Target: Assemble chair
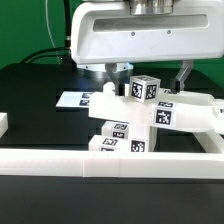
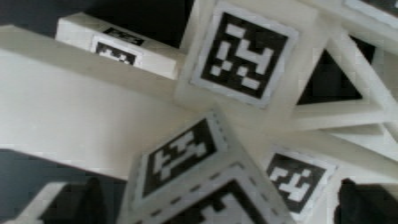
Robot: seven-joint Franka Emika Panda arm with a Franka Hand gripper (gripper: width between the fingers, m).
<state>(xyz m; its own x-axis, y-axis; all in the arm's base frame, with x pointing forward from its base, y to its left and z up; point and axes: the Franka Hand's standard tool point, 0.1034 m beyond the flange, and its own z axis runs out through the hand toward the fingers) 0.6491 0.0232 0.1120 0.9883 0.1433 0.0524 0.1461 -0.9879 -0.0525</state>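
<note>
Black table (image 1: pixel 30 85), green wall (image 1: pixel 30 25) behind.

Exterior view:
- White arm housing (image 1: pixel 140 35) fills the 12 o'clock part of the picture.
- The gripper (image 1: pixel 146 76) hangs under the housing, pointing down. Its jaws stand wide apart with nothing clamped between them.
- The chair (image 1: pixel 150 115) is a partly joined cluster of white blocky parts with black-and-white tags. It sits just past centre toward 4 o'clock, directly beneath the gripper.
- A tagged cube (image 1: pixel 143 88) is the cluster's highest piece, at its 12 o'clock, in the gap between the jaws. Contact with the fingers cannot be told.
- A long panel runs off from the cluster toward 3 o'clock.
- The marker board (image 1: pixel 78 100) lies flat on the table at the cluster's 9 o'clock, near it.
- The plain white border rail (image 1: pixel 100 165) crosses the picture at 6 o'clock, in front of the chair.

Wrist view:
- Very close on the chair (image 2: pixel 240 55). Several tagged faces and white bars cross at angles, slightly blurred.
- The jaws are not clearly made out.
</note>
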